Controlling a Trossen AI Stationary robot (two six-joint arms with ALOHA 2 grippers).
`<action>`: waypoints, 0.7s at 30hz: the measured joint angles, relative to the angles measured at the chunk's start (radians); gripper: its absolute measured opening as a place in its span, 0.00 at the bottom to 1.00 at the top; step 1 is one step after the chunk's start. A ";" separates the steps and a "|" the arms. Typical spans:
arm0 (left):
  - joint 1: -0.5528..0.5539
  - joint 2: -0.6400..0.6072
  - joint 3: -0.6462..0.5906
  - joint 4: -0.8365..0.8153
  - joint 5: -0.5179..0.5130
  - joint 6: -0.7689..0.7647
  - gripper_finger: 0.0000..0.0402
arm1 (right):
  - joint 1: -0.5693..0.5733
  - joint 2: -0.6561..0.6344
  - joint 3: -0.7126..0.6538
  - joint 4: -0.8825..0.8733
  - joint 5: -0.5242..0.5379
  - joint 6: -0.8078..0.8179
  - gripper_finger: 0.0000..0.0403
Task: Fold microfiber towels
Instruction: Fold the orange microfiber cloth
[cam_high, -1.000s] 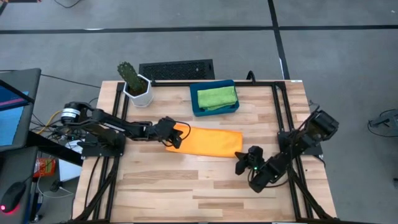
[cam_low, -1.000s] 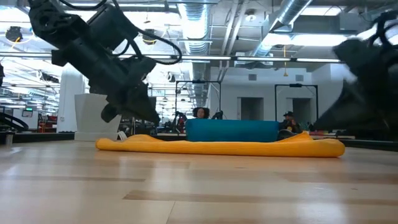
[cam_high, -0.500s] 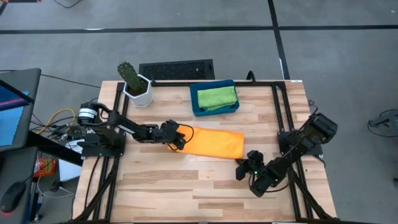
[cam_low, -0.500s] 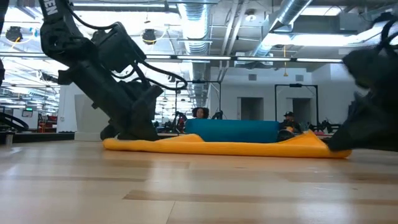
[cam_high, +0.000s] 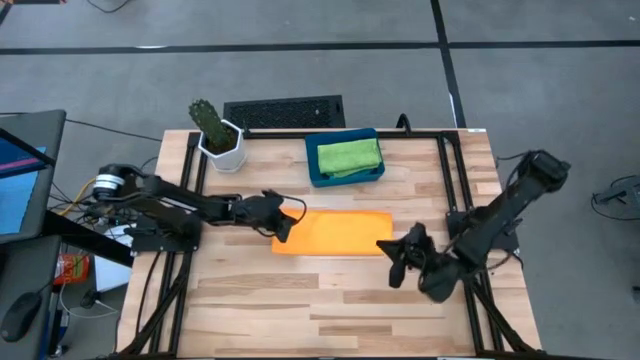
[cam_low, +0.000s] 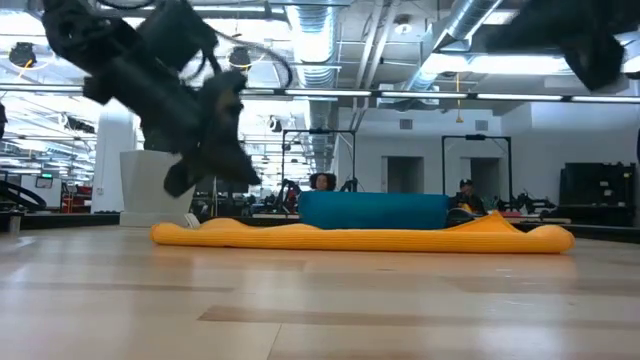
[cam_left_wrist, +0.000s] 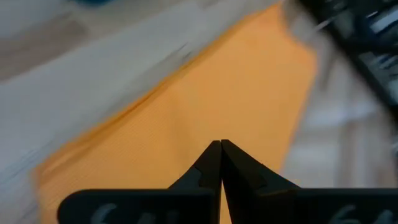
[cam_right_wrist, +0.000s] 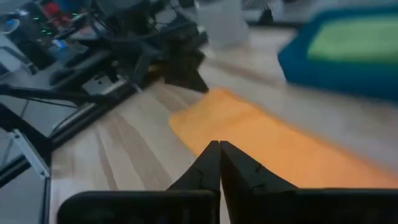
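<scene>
Soft matt orange towel (cam_high: 333, 232), smooth wooden table (cam_high: 330, 300)

end effector: right end effector (cam_right_wrist: 220, 149), its two dark fingers (cam_right_wrist: 205, 168) meeting at the tips, above the bench (cam_right_wrist: 137, 149)
towel: orange towel (cam_right_wrist: 273, 146) lying flat on the bench just beyond the fingertips
other arm: left end effector (cam_right_wrist: 183, 65), dark, at the towel's far corner
tray: blue tray (cam_right_wrist: 339, 65) past the towel, a green towel (cam_right_wrist: 354, 37) inside it
bench: light wood planks, a dark frame rail (cam_right_wrist: 81, 115) along its edge
</scene>
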 joint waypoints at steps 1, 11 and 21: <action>0.000 -0.022 0.000 0.006 0.000 0.000 0.00 | -0.008 -0.031 0.007 0.002 0.001 -0.060 0.08; -0.071 -0.017 0.002 0.118 -0.091 0.054 0.00 | 0.009 0.010 -0.218 0.064 0.085 0.267 0.03; -0.074 0.218 0.002 0.187 -0.105 0.049 0.00 | 0.032 0.358 -0.345 0.421 0.075 0.582 0.02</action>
